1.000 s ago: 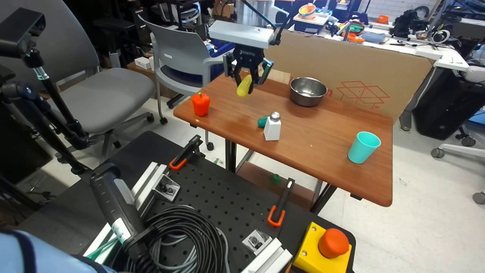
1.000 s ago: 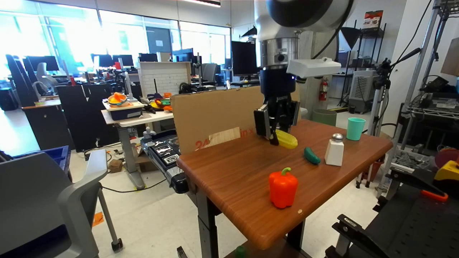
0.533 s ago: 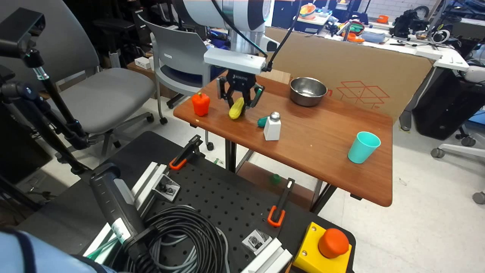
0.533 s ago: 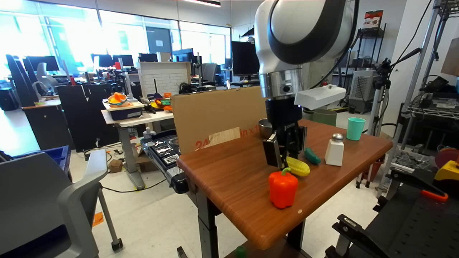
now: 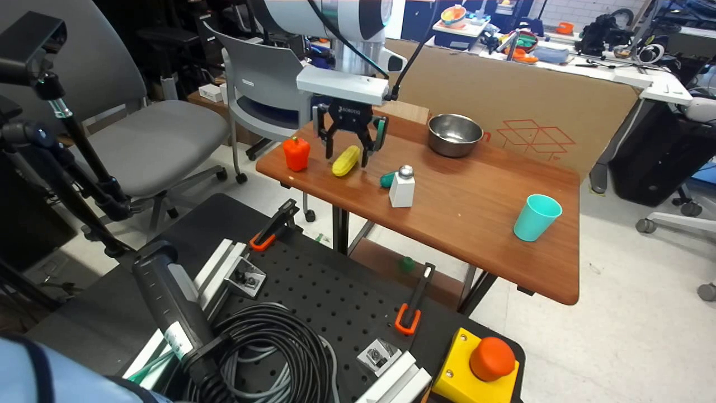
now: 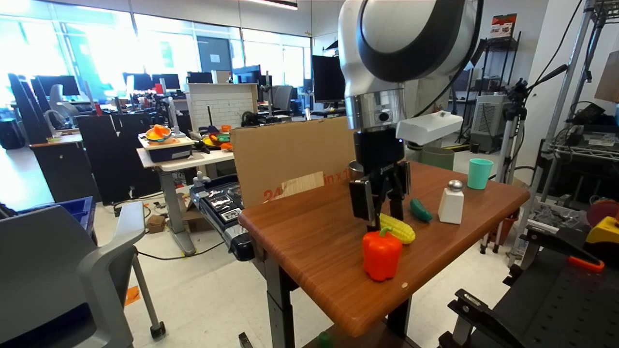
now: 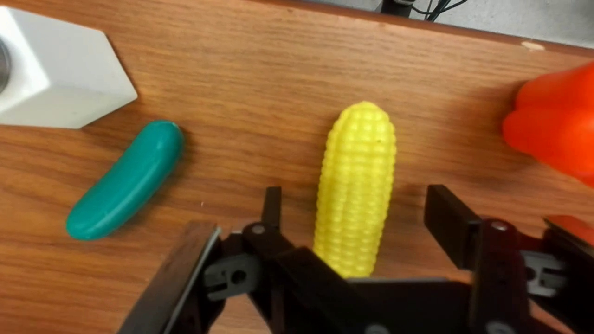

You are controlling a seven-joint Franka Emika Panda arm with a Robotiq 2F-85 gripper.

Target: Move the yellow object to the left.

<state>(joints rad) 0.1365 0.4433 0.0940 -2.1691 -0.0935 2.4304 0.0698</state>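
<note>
We see the gripper [image 7: 355,208] low over the table [image 5: 447,201] with its fingers [image 7: 272,204] spread, one on either side of the yellow corn [image 7: 357,185]; in the wrist view a strip of table shows between the corn and each finger, so nothing is held. The corn lies on the table lengthwise between them, across the line on which they would close, and we judge that this lets its narrow flanks be pinched, and released, without rolling it. Beyond one finger, at the table's left end in an exterior view, stands the orange-red pepper [image 5: 296,154], apart from the corn; beyond the other lies a curved teal piece [image 7: 127,181], with the white shaker [image 5: 403,190] upright near it. The gap between pepper and teal piece seems picked as free ground on that left side, so we would call the move nearly done, with only the gripper's lifting away to come. Farther out stand the steel bowl [image 5: 454,148] and the turquoise cup [image 5: 536,221]. Half a second ago, in both exterior views, the fingers were drawn in on the corn; now they have parted, and it seems to have settled slightly nearer the pepper. A second ago it hung above the table. Pepper, teal piece, shaker and cup have not shifted.
</note>
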